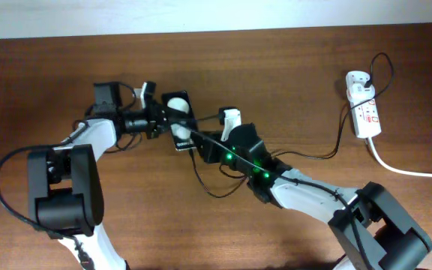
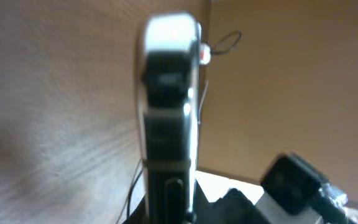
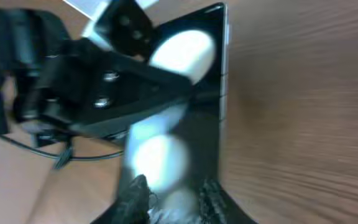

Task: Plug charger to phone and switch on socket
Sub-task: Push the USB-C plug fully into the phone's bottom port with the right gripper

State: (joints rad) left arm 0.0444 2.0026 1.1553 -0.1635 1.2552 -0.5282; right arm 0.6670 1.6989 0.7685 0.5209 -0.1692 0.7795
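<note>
The black phone (image 1: pixel 180 112) is lifted at the table's middle, its screen reflecting two white light spots (image 3: pixel 191 124). My left gripper (image 1: pixel 163 120) is shut on its sides from the left; in the left wrist view the phone (image 2: pixel 166 112) stands edge-on between the jaws (image 2: pixel 166 208). My right gripper (image 1: pixel 203 146) is at the phone's lower end, fingers close together (image 3: pixel 173 199), apparently on the charger plug, which is blurred. The thin black charger cable (image 1: pixel 328 154) runs right to a white adapter (image 1: pixel 358 81) in the socket (image 1: pixel 366 112).
The socket's thick white cord (image 1: pixel 407 171) trails off the right edge. A slack loop of cable (image 1: pixel 205 187) lies in front of the right gripper. The table's far edge (image 1: pixel 216 34) meets a white strip. The socket shows small and far in the left wrist view (image 2: pixel 204 55).
</note>
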